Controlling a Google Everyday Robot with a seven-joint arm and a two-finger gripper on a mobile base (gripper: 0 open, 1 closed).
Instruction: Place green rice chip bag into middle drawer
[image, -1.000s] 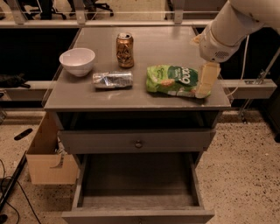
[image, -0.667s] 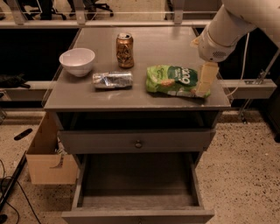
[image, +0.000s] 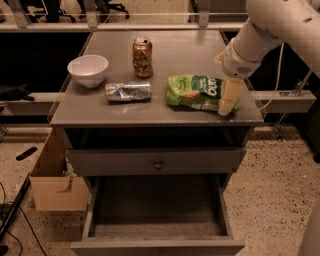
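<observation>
The green rice chip bag (image: 196, 91) lies flat on the grey cabinet top, right of centre, with its white lettering facing up. My gripper (image: 228, 100) hangs from the white arm at the upper right and reaches down at the bag's right end, its cream finger over the bag's edge. The middle drawer (image: 157, 210) is pulled out below and its grey floor is bare. The upper drawer front with a small round knob (image: 158, 164) is shut.
A white bowl (image: 88, 70), a brown soda can (image: 142, 50) and a silver can lying on its side sit on the cabinet top (image: 115, 112) to the left of the bag. A cardboard box (image: 56, 177) stands on the floor at the cabinet's left.
</observation>
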